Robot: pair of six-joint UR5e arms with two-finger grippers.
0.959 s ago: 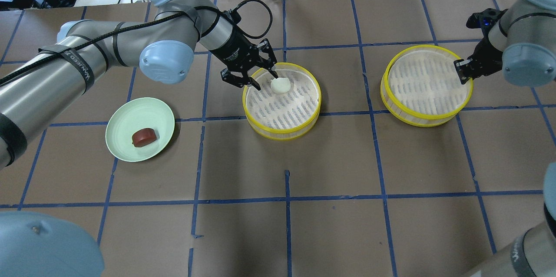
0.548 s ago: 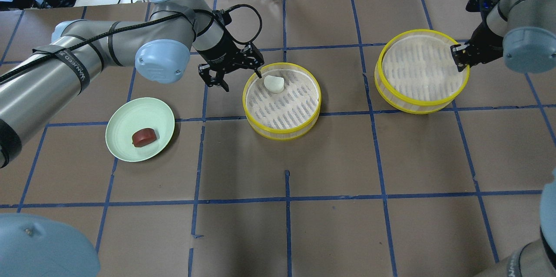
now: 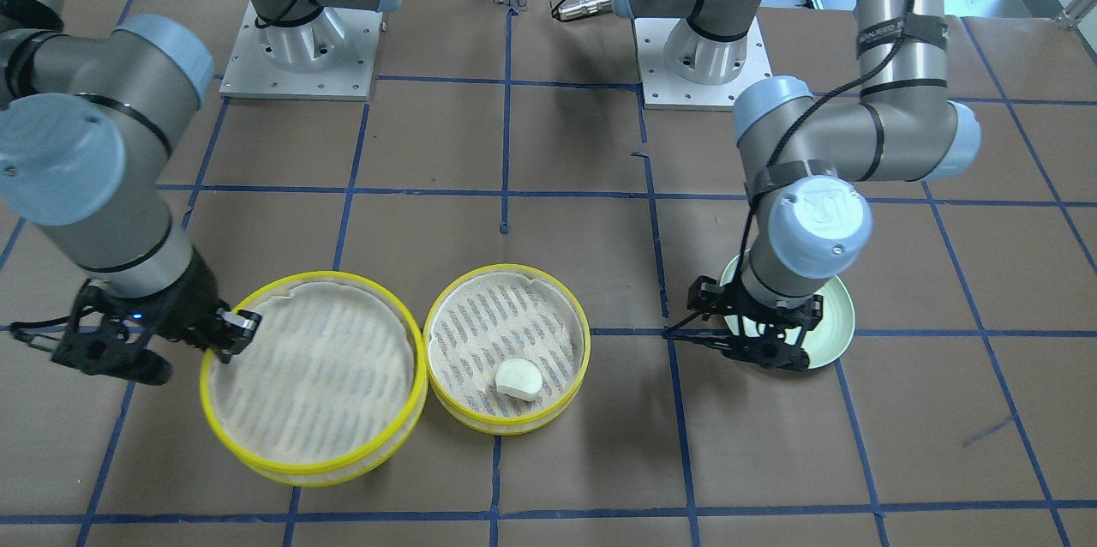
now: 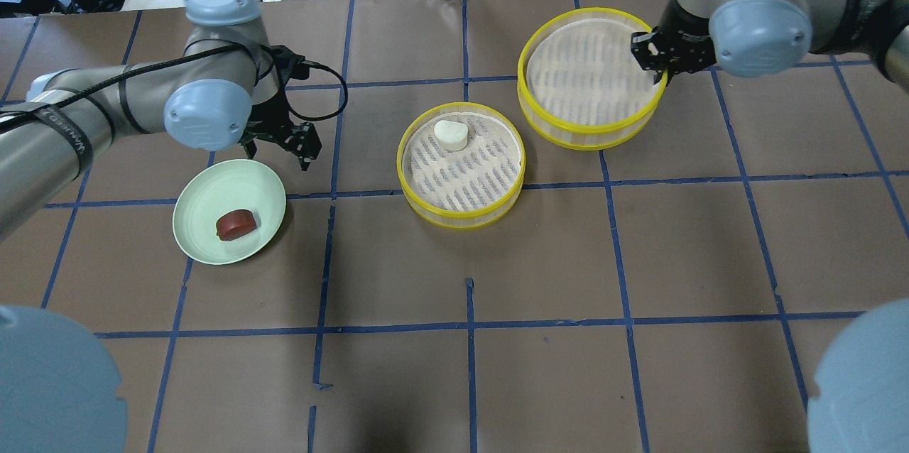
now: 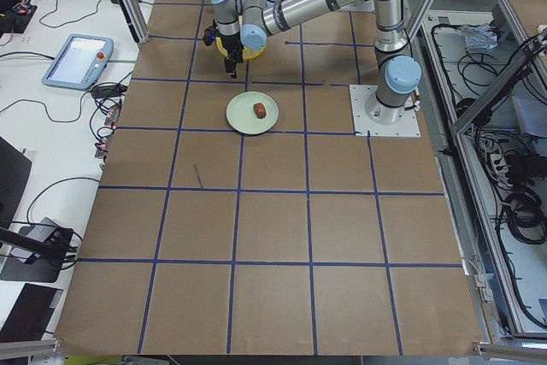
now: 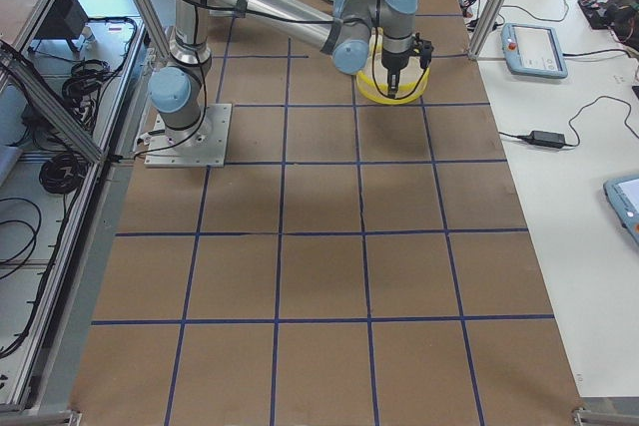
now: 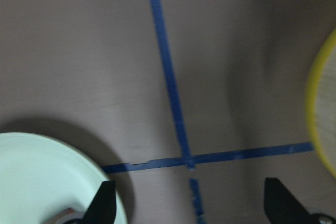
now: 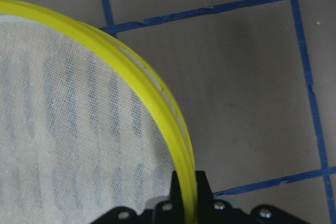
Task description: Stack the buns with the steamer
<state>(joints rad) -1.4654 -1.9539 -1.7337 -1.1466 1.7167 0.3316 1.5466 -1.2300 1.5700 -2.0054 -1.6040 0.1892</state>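
Right gripper (image 8: 185, 188) pinches the round, mesh-lined steamer (image 8: 79, 129) by its yellow rim.

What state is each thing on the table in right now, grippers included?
white bun: lying in the middle steamer tray, free.
middle steamer tray: on the table, uncovered.
second steamer tray: empty, clamped at its rim.
red-brown bun: on the green plate, not yet picked.
green plate: on the table, holds one bun.
left gripper: open, empty, by the plate's edge.
right gripper: shut on the second steamer tray's rim.
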